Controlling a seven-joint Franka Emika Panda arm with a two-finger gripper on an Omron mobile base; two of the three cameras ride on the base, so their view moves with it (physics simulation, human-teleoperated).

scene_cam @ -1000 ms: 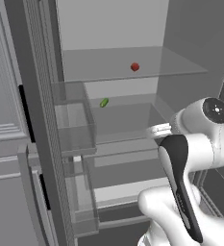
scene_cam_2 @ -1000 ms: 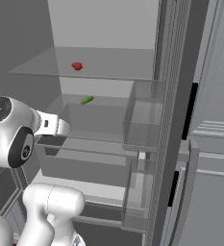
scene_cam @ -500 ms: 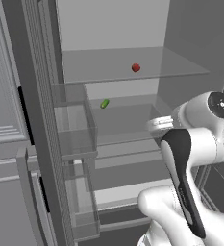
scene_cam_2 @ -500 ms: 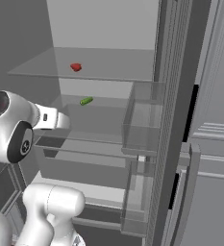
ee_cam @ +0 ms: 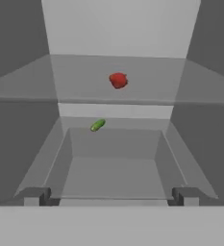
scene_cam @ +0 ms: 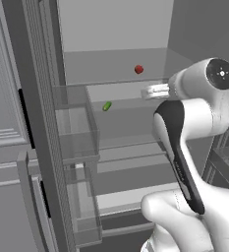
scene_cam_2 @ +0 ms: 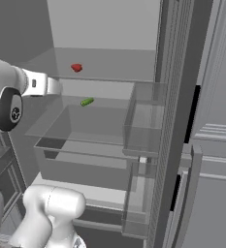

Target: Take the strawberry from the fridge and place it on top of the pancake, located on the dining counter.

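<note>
The fridge (scene_cam: pixel 37 123) stands open, pale inside with glass shelves. On its upper shelf lies the strawberry (scene_cam: pixel 139 69) (scene_cam_2: pixel 76 67) (ee_cam: pixel 118 80), small and red, near the front. My gripper (ee_cam: pixel 111 196) is open and empty, its fingertips (ee_cam: pixel 36 194) spread wide. The hand (scene_cam: pixel 153 91) (scene_cam_2: pixel 49 86) hovers in front of the shelves at about the strawberry's shelf height, still short of it and slightly to its right in the left base view. The pancake and the dining counter are out of view.
A small green oblong item (scene_cam: pixel 106 106) (scene_cam_2: pixel 87 101) (ee_cam: pixel 97 125) lies on the shelf below the strawberry. A clear drawer (ee_cam: pixel 113 168) sits under that shelf. Door bins (scene_cam: pixel 76 128) (scene_cam_2: pixel 143 121) jut from the open doors on either side.
My hand has risen from the lower shelf's level to the upper shelf's level and edged toward the fridge. The jaws stayed open. The strawberry and green item have not moved.
</note>
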